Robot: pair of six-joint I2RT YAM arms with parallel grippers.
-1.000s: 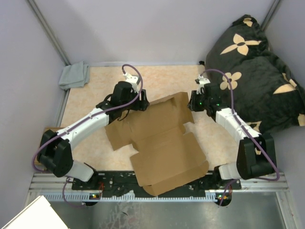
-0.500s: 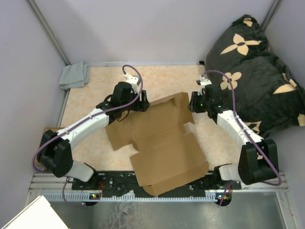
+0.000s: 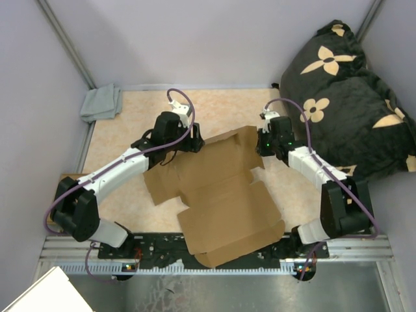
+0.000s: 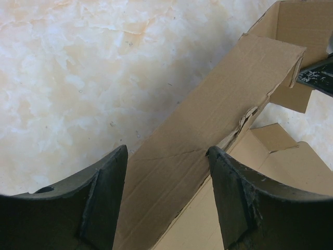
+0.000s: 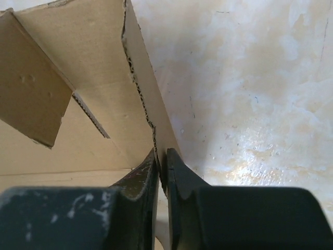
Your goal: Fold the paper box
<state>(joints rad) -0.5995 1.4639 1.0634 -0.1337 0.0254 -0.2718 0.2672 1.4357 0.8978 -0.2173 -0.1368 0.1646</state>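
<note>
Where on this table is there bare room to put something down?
Free: the far strip of table behind the paper box, from the grey cloth to the right claw; the patch between the left arm and the box's left flap; the patch between the box and the right arm. Crowded: the middle, under the box; the left claw straddles its far flap.

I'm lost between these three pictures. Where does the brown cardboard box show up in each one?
Top external: the paper box lies mid-table, between the two arms.
Left wrist: the paper box runs diagonally from bottom centre to top right, passing between the open fingers of the left gripper.
Right wrist: the paper box fills the upper left, its thin wall edge pinched in the right gripper.
Shared landmark: the cream marbled table, beside the box in every view.
</note>
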